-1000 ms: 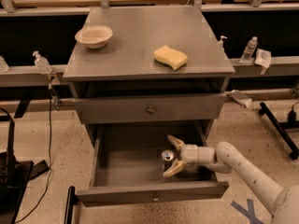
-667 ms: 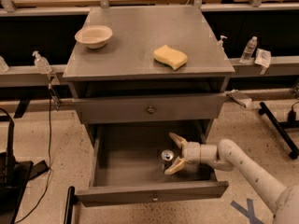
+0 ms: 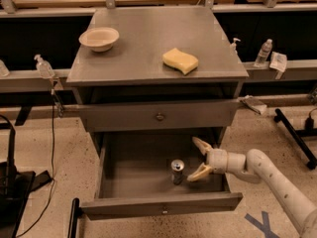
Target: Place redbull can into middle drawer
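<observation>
The redbull can [image 3: 177, 171] stands upright on the floor of the open middle drawer [image 3: 133, 175], right of the drawer's middle and near its front panel. My gripper [image 3: 195, 158] is inside the drawer just right of the can, fingers spread open and apart from the can. One fingertip [image 3: 198, 142] points up and back, the other [image 3: 193, 177] sits low beside the can. The white arm reaches in from the lower right over the drawer's right side.
A shut grey drawer with a brass knob [image 3: 159, 116] is above the open one. On the cabinet top [image 3: 143, 38] sit a cream bowl [image 3: 99, 37] and a yellow sponge [image 3: 180, 60]. Bottles stand on side rails. A dark stand and cables lie at left.
The gripper has drawn back slightly to the right, leaving a small gap to the can. The can stays standing in the same spot.
</observation>
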{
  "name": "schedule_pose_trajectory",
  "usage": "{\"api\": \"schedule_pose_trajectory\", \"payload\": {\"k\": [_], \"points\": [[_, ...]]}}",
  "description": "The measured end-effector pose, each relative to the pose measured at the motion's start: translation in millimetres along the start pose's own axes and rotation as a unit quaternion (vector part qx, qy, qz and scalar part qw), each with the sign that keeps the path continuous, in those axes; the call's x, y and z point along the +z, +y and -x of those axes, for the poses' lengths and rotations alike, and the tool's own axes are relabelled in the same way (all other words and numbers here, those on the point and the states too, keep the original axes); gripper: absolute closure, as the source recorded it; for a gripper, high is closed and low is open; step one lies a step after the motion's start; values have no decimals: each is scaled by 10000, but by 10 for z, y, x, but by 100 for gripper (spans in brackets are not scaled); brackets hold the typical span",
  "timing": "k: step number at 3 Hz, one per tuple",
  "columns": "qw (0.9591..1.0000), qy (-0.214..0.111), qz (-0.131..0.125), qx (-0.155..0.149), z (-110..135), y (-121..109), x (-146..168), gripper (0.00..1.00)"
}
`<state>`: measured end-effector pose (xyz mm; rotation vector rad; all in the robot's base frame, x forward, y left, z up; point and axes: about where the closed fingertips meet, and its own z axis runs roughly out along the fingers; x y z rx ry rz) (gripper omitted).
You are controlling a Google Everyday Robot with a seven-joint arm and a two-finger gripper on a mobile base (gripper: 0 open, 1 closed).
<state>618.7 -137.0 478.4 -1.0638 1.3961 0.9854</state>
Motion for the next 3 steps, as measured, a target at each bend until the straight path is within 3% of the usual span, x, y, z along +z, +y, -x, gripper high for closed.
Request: {"api": "schedule_pose_trajectory", "payload": {"k": [1,2,3], "points": [[9996,127,-205,139,63,-33,-487,0],[9960,571,-687,-75,349,-81,-1130,0],[9893,648,-1302,-132,599,-112,-1521,0]]}}
